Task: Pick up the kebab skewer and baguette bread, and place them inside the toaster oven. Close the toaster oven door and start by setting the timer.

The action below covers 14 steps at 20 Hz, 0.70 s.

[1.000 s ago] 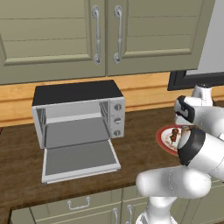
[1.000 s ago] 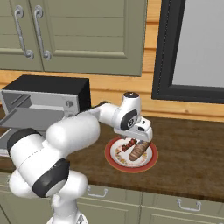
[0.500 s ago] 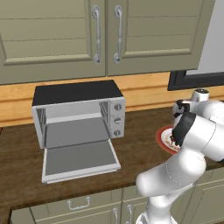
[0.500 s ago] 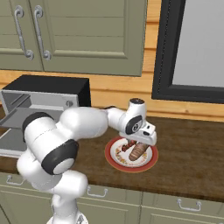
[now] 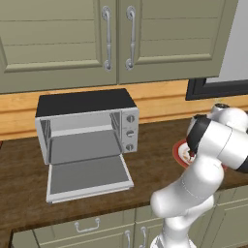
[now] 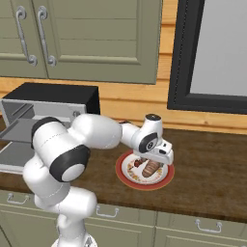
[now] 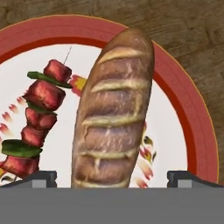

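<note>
Bread (image 7: 113,113) is seen lying on a red-rimmed plate (image 7: 192,113) beside the skewer (image 7: 41,118), straddled by the wide-spread gripper (image 7: 112,178). Picking is judged underway; lowering and closing are called for next. Oven (image 5: 87,128) is left open, well apart.

Olive-green upper cabinets (image 5: 116,38) with metal handles hang over a light wood backsplash (image 5: 160,99) and dark wood counter (image 6: 207,164), beside a black-framed window (image 6: 212,53).

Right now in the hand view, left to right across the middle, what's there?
Plate rim → kebab skewer → baguette bread → plate rim again → wooden counter.
</note>
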### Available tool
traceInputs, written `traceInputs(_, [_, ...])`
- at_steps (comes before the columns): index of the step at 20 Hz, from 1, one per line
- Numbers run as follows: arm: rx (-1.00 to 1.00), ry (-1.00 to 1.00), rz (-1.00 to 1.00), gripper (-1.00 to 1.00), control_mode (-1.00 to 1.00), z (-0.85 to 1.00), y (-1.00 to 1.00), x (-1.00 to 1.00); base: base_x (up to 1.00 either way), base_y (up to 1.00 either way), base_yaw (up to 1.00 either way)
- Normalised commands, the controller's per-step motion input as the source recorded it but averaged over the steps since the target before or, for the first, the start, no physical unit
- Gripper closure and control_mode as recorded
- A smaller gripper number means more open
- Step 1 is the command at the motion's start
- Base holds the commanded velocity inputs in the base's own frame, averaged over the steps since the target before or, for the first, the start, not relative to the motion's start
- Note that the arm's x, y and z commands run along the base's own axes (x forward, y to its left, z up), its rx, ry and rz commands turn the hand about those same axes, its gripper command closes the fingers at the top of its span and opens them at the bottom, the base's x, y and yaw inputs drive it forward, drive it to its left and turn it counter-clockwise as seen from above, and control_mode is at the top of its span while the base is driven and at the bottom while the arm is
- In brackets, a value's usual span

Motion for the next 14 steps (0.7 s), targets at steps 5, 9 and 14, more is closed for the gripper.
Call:
traceInputs(5, [0.00, 0.00, 0.00, -1.00, -1.00, -0.17, 0.00, 0.10, 0.00, 0.00, 0.00])
traceInputs(9, [0.00, 0.00, 0.00, -1.00, -1.00, -0.25, 0.00, 0.19, 0.00, 0.00, 0.00])
traceInputs(14, [0.00, 0.00, 0.00, -1.00, -1.00, -0.20, 0.00, 0.11, 0.00, 0.00, 0.00])
